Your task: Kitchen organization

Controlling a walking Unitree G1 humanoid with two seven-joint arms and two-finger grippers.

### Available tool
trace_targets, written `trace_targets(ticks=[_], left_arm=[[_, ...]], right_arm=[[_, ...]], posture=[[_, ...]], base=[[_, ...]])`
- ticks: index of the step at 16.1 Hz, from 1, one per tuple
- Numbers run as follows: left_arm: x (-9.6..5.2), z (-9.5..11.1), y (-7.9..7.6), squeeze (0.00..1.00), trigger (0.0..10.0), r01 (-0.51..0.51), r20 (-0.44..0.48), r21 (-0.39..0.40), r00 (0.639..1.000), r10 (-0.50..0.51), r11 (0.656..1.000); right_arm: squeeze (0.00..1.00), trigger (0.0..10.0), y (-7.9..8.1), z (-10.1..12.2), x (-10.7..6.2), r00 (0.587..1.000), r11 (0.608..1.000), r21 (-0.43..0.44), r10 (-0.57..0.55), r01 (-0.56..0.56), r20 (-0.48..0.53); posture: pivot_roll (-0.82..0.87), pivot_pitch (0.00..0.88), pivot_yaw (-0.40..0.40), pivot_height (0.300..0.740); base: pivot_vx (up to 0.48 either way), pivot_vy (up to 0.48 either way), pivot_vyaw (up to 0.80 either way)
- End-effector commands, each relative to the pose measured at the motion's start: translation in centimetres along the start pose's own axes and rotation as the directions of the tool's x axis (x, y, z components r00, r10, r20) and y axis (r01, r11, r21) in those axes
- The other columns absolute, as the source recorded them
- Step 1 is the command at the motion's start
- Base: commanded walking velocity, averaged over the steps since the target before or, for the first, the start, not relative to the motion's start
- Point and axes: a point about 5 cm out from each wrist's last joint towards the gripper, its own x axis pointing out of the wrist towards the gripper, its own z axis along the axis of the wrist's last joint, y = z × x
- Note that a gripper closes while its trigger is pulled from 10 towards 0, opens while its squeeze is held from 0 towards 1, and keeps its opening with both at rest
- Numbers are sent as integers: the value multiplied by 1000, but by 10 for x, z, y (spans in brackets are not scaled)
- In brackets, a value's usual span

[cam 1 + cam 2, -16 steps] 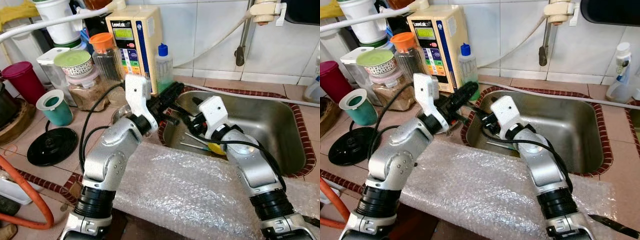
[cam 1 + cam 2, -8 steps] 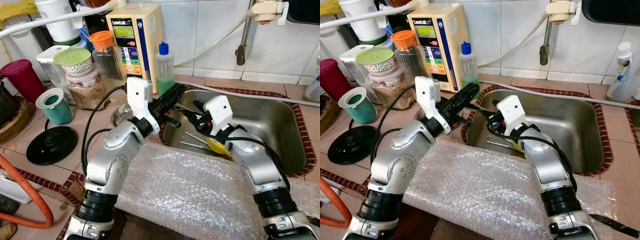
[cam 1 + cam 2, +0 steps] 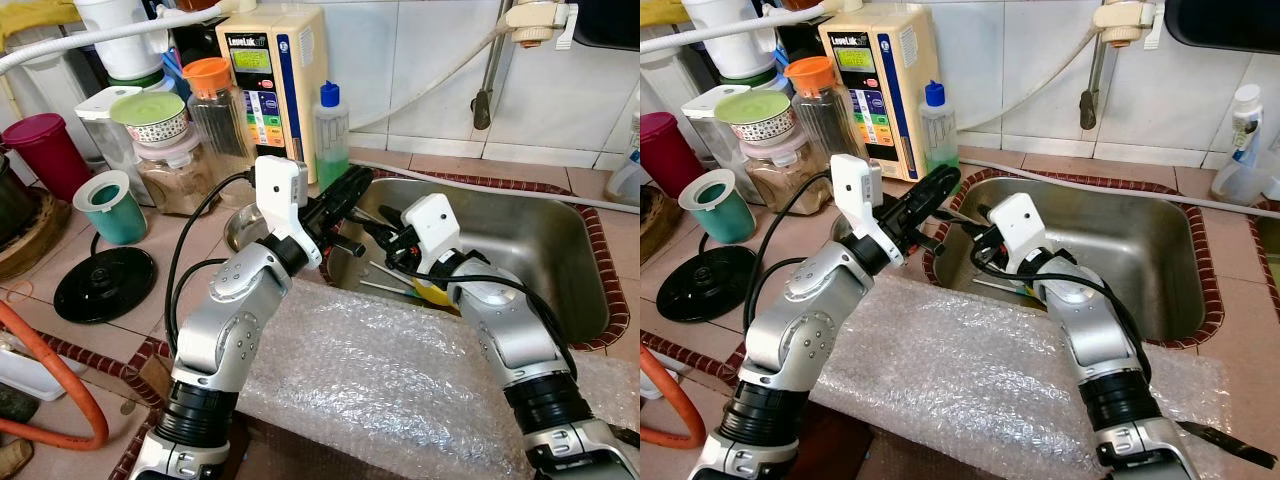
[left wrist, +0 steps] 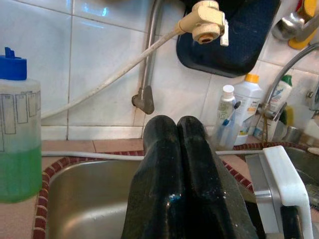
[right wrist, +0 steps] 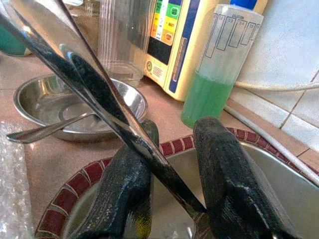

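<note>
1. A tiled kitchen counter point(image 3: 180, 235) runs along a white-tiled wall, with a steel sink point(image 3: 545, 250) set into it and a sheet of bubble wrap point(image 3: 370, 380) spread over the near edge, probably as a pad for whatever comes out of the sink.

2. The right gripper point(image 5: 167, 186) hangs over the near left corner of the sink, its two black fingers clamped on a long metal utensil point(image 5: 94, 87). The handle is pinched low, so the shiny length sticks up and out toward the counter. That looks like a lift out of the sink for sorting.

3. The left gripper point(image 4: 180, 169) is held just beside it over the sink rim, fingers pressed together on nothing. It seems to be waiting to take or steady the utensil.

4. More cutlery point(image 3: 385, 288) and something yellow point(image 3: 432, 293) lie on the sink floor under the right arm, so my guess is the job is only partly done.

5. The right wrist view shows a shallow steel bowl point(image 5: 40, 94) on the counter with a spoon point(image 5: 47, 130) resting in it, and the green soap bottle point(image 5: 217, 64) close by. In the head views the left arm mostly hides that bowl.

6. The left wrist view looks across the sink to bottles point(image 4: 244, 114) at its far end.
</note>
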Motion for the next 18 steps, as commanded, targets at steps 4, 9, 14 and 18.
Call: trace_targets(ticks=[4,9,14,18], left_arm=[[-22,-23,21,1000,10000,-105,-87,2,991,104,995],[-36,-37,30,1000,10000,-130,-139,11,982,130,992],[-53,-52,39,1000,10000,-158,-233,48,958,164,986],[-61,-59,39,1000,10000,-141,-292,67,944,154,988]], right_arm=[[0,0,-20,9,5,994,995,7,-102,102,41],[0,0,-36,-15,4,990,988,-94,-129,124,-50],[0,0,-68,-41,-11,944,952,-185,-275,242,-183],[0,0,-80,-59,-23,887,930,-227,-350,290,-301]], posture=[[40,0,122,740],[47,0,136,740],[62,0,141,740],[72,0,140,740]], base=[[0,0,0],[0,0,0],[0,0,0],[0,0,0]])
